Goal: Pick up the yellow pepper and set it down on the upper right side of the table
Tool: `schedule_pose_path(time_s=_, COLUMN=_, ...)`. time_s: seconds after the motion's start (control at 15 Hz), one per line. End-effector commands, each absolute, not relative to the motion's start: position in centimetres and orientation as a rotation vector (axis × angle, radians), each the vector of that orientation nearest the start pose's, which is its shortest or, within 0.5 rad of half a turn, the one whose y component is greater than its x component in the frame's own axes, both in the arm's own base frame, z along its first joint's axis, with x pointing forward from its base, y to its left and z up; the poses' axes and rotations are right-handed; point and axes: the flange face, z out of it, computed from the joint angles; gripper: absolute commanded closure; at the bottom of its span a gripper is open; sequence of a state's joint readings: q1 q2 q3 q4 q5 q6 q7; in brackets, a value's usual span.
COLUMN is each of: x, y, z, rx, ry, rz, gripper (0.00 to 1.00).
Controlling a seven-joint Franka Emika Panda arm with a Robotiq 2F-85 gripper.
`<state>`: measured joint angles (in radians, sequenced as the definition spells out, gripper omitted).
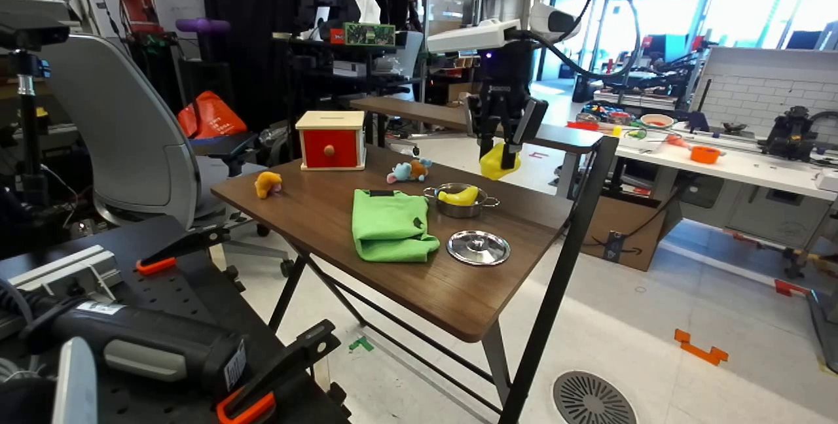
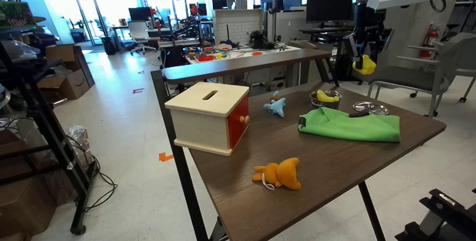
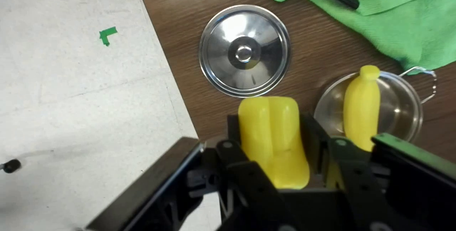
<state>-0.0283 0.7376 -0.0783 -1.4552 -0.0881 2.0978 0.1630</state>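
The yellow pepper (image 1: 491,166) is held in the air, well above the brown wooden table (image 1: 314,211). My gripper (image 1: 497,156) points down and is shut on it. In an exterior view the pepper (image 2: 366,66) hangs from the gripper (image 2: 363,62) near the table's far right end. In the wrist view the pepper (image 3: 269,134) sits between the two black fingers of the gripper (image 3: 270,127), touching the left one. Below it are the table's wood (image 3: 313,42) and the table edge, with pale floor to the left.
A metal pot (image 1: 458,211) holds a yellow banana-like item (image 3: 361,109). A metal lid (image 3: 245,77) and a green cloth (image 1: 389,228) lie nearby. A red-fronted wooden box (image 2: 200,129), a blue-and-brown toy (image 1: 409,171) and an orange toy (image 2: 286,174) stand on the table. A raised shelf (image 2: 253,65) runs along one side.
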Motion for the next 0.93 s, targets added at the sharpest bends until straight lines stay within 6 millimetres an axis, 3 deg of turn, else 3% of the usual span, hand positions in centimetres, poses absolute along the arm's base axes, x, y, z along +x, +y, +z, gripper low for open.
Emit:
schedule_pose_path(time_s=0.0, x=72.7, y=-9.1, z=22.0, rx=-3.241, ry=0.480, rz=0.205, gripper=0.81)
schedule_pose_path(time_s=0.4, x=73.7, y=-10.6, z=18.0, rx=-3.235, ry=0.592, rz=0.318, gripper=0.81)
schedule_pose_path(time_s=0.87, x=74.6, y=-10.6, z=15.2, rx=-3.234, ry=0.645, rz=0.412, gripper=0.81)
